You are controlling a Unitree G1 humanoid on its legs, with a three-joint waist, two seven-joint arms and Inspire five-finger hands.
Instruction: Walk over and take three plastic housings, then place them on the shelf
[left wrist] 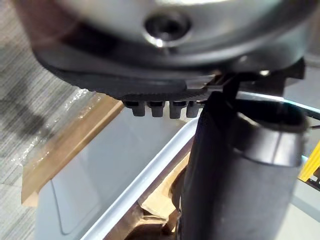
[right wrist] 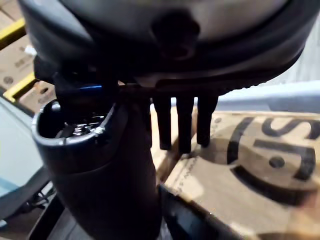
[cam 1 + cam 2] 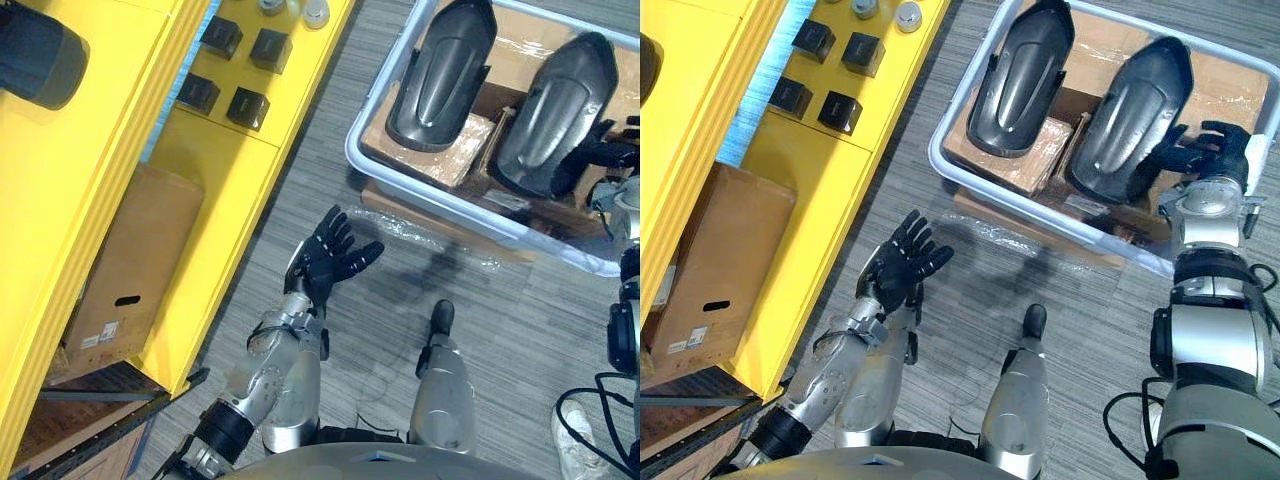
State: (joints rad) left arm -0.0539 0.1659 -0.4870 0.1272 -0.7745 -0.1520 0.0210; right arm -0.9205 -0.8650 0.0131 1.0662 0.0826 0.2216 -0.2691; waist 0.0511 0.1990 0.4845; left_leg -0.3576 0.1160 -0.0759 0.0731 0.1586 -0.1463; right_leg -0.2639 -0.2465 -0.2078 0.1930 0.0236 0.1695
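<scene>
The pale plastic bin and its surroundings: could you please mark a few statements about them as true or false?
1. Two dark grey plastic housings lie in the pale plastic bin. True.
2. The left robot hand grips a housing. False: it hovers open above the grey floor, holding nothing.
3. The right robot hand is beside the housing on the robot's right. True.
4. The small black cubes sit on the floor. False: they sit on the yellow shelf.

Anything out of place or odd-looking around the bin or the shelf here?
Minor only: crumpled clear plastic film lies loose on the grey floor beside the pale plastic bin. Both dark plastic housings inside look intact.
</scene>
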